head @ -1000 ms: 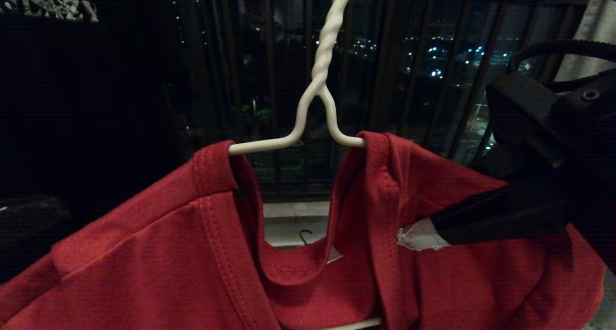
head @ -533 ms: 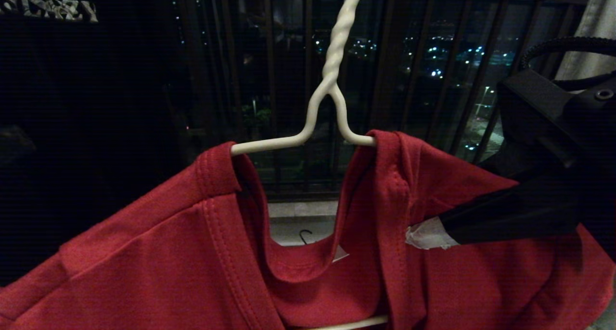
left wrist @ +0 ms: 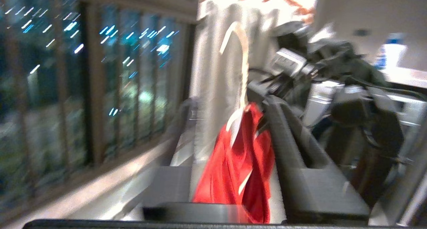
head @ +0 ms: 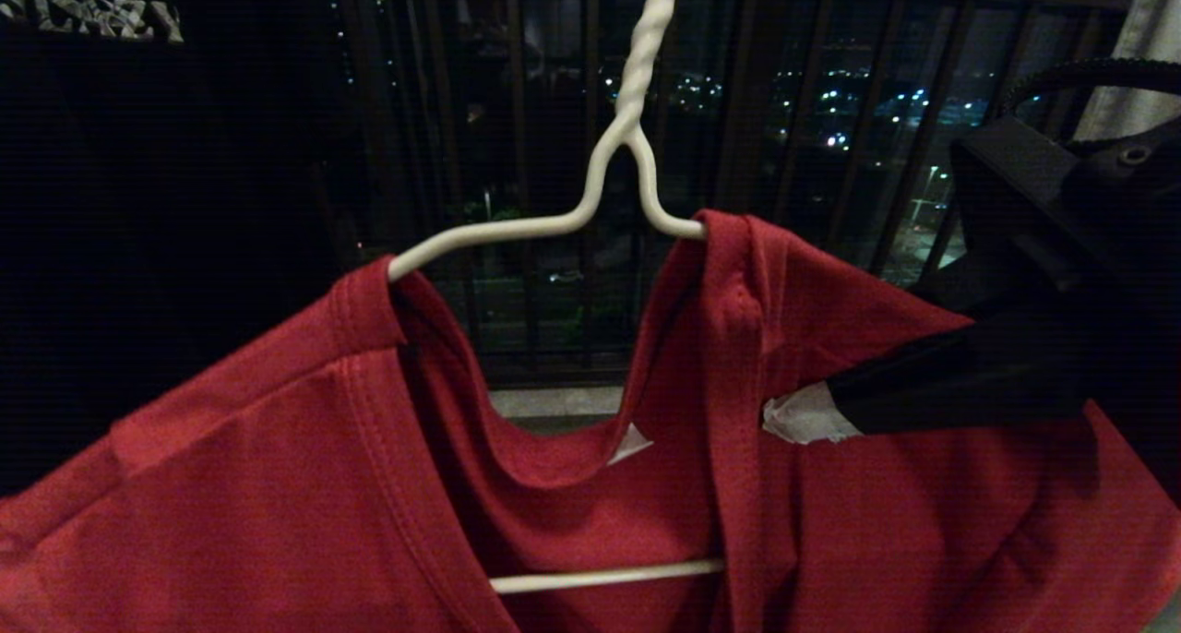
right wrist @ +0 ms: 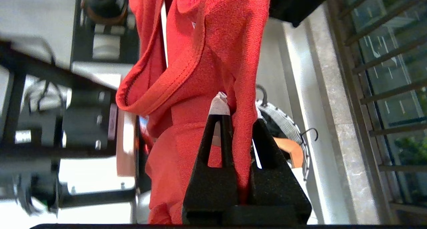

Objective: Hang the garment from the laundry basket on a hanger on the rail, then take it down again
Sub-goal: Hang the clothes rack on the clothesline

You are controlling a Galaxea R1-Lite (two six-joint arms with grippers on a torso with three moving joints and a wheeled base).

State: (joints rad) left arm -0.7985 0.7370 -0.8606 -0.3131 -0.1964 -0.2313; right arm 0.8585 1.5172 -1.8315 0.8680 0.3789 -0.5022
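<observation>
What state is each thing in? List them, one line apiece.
garment: draped over the hanger, collar hanging open.
hanger: tilted, both shoulders inside the garment, lower bar showing.
right gripper: shut on a fold of the garment.
left gripper: apart from the garment, holding nothing.
laundry basket: on the floor below, holding a wooden hanger.

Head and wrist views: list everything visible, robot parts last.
garment: one, red, draped over the hanger, centre of head view
hanger: one, white wire, twisted neck rising out of the top of the frame
laundry basket: one, white woven rim, on the floor behind the garment
window railing: dark bars, city lights beyond
right gripper: black, taped tips, shut on the garment beside the collar
left gripper: black, off to the garment's side, holding nothing
</observation>
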